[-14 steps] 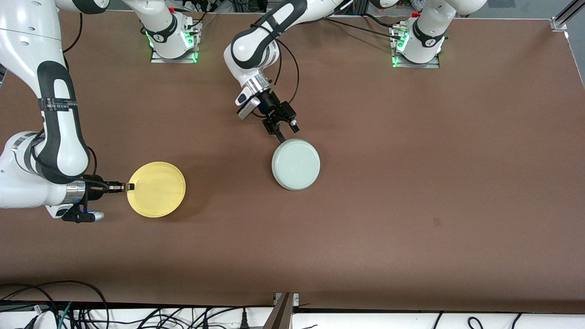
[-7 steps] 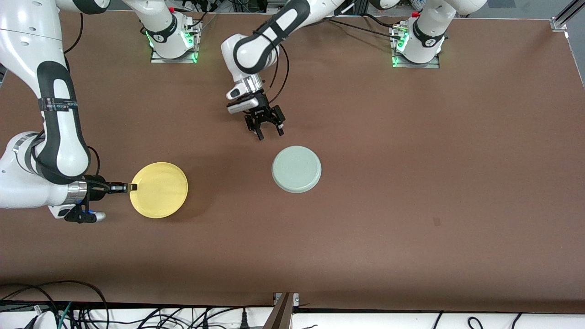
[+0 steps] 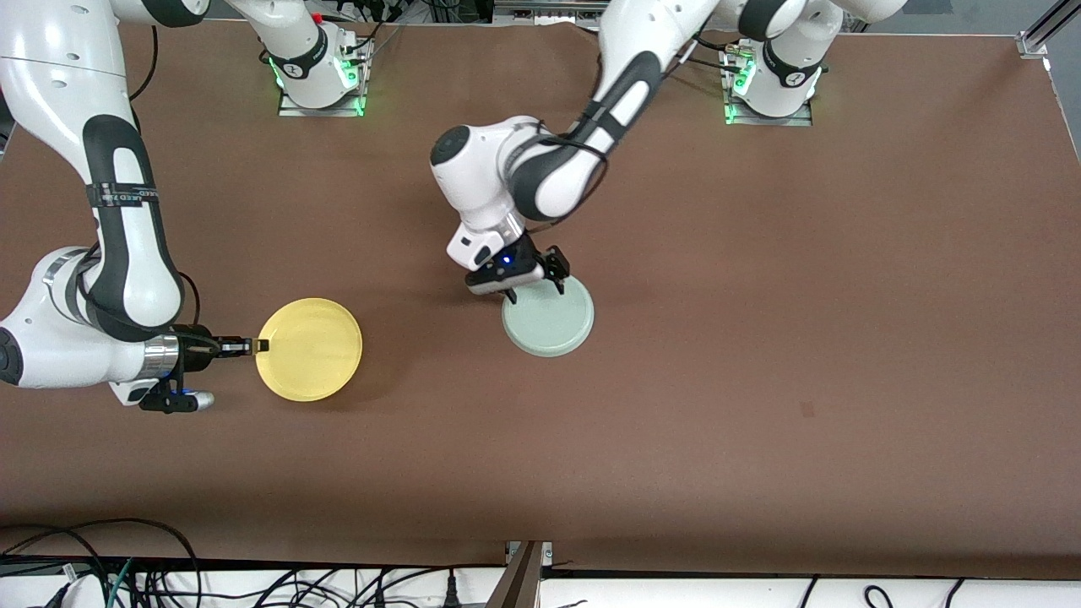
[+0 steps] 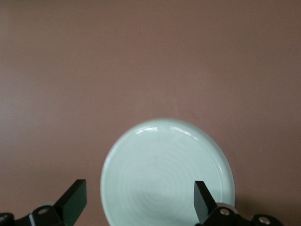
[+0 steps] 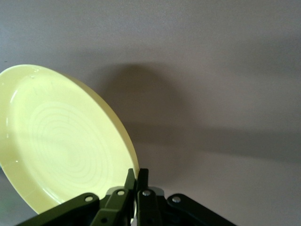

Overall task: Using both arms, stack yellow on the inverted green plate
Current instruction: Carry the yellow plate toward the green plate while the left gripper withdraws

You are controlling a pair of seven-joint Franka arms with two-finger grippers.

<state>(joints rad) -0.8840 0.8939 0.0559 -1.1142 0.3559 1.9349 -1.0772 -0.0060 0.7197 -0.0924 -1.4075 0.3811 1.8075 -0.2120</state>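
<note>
The pale green plate (image 3: 549,325) (image 4: 167,174) lies flat near the middle of the table, face up. My left gripper (image 3: 535,290) (image 4: 139,200) hangs open just over the plate's edge on the side of the robots' bases, one finger past the rim and the other over the plate, holding nothing. The yellow plate (image 3: 310,349) (image 5: 61,141) is toward the right arm's end of the table. My right gripper (image 3: 258,345) (image 5: 136,175) is shut on its rim and holds it tilted a little above the table, its shadow cast below.
The two arm bases (image 3: 321,76) (image 3: 768,84) stand along the table edge farthest from the front camera. Cables (image 3: 127,574) and a metal bracket (image 3: 525,561) lie past the nearest table edge. Bare brown tabletop (image 3: 802,338) stretches toward the left arm's end.
My left gripper has swung down from over bare table nearer the bases to the green plate's edge. My right gripper has carried the yellow plate a little toward the green plate.
</note>
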